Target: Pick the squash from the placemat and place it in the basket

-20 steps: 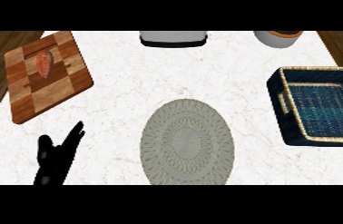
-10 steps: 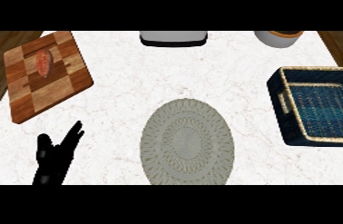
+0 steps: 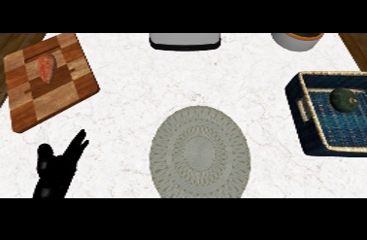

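Observation:
A dark green squash (image 3: 344,99) lies inside the dark blue basket (image 3: 309,137) with a woven rim, at the counter's right edge, toward the basket's far end. The round grey-green woven placemat (image 3: 199,154) sits at the middle front with nothing on it. My left hand (image 3: 56,167) rests at the lower left, open, fingers straight and pointing up and to the right, well apart from the placemat. My right hand shows nowhere in the head view.
A wooden checkered cutting board (image 3: 64,95) with a reddish piece of food (image 3: 46,66) lies at the far left. A grey appliance (image 3: 185,40) stands at the back edge and a round pot (image 3: 297,40) at the back right. White marble counter lies between them.
The squash now shows inside the basket, where the earlier frames show only the blue lining. The left hand has barely shifted.

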Tool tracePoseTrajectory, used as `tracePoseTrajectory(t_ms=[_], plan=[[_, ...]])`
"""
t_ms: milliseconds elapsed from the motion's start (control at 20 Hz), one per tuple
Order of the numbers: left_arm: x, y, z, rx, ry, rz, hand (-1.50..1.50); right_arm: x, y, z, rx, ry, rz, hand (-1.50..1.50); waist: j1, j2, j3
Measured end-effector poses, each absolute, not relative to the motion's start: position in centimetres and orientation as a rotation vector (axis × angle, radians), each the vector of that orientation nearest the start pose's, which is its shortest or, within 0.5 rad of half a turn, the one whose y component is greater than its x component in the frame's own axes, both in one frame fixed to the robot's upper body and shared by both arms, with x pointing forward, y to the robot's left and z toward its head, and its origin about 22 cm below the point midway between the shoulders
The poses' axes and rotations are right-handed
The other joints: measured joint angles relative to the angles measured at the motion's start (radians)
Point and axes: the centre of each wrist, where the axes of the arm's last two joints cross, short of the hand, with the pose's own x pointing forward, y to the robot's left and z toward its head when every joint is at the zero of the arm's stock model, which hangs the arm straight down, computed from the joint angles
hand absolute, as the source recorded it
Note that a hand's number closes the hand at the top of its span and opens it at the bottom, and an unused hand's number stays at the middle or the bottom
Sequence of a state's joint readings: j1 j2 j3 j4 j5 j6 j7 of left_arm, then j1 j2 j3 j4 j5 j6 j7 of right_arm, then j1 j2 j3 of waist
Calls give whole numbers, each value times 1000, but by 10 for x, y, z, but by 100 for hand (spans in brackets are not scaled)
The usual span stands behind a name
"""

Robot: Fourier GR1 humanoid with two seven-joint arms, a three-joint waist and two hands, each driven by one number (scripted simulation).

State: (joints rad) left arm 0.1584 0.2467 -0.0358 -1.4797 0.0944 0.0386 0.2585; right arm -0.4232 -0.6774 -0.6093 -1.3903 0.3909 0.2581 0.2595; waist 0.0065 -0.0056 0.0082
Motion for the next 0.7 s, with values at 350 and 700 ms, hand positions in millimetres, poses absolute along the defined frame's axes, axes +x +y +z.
tracePoseTrajectory(t_ms=[350, 700], plan=[[198, 297, -41, 182, -1058, -27, 0, 263, -492, 236, -1009, -1479, 68, -150, -2, -3, 1], [196, 303, -39, 181, -1062, -28, 0, 226, -538, 248, -1028, -1450, -89, -150, -7, -2, -1]])
